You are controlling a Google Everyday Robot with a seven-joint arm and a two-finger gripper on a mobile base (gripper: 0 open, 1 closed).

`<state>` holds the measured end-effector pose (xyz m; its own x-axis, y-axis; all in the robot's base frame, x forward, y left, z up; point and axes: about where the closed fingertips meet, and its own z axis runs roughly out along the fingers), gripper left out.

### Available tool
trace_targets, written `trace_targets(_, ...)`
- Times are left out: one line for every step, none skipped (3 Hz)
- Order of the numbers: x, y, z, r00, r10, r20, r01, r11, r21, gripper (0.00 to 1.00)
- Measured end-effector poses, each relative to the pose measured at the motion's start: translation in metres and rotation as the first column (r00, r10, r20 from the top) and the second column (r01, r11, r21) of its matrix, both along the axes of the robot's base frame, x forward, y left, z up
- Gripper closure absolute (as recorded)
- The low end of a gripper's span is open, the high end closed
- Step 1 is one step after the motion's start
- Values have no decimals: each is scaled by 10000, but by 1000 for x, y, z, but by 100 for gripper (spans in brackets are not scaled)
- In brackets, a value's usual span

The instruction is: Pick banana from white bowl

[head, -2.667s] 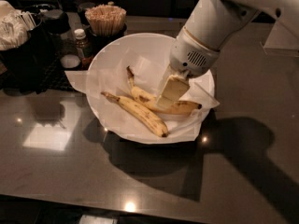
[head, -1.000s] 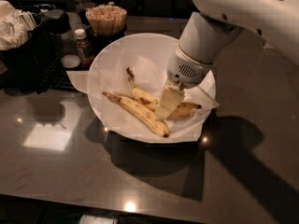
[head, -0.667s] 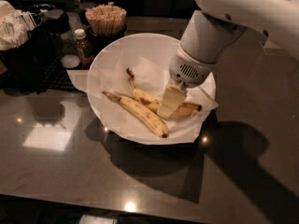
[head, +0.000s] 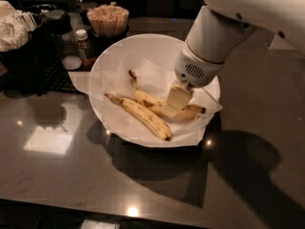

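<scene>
Found bench (head: 71,175) dark, polished and glossy, throwing back lamp glints. Logged white bowl (head: 102,63) as smooth and matt, lined with crinkled white paper (head: 81,80), creased at the corners. Recorded gripper (head: 174,104), low inside the bowl right over the banana (head: 147,99), as pale matt plastic. Noted arm casing (head: 214,37) above it as smooth white plastic with a slotted grille. Marked banana skin dull yellow, bruised brown; slimmer banana (head: 143,116) finely speckled. Took sticks (head: 108,19) behind the bowl for pale bare wood.
</scene>
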<state>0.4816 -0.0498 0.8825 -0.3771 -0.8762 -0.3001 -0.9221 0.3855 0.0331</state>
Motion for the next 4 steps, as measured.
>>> trace_targets(2, -2, -3, 9998, -179, 28, 179, 9998, -119, 53)
trace_targets(6, -5, -9, 9991, -413, 13, 414, 9986, -319, 53)
trace_targets(9, -8, -12, 9981, -611, 101, 615, 9968, -512, 50)
trace_targets(11, -9, -13, 9968, -761, 230, 774, 9950, -635, 50)
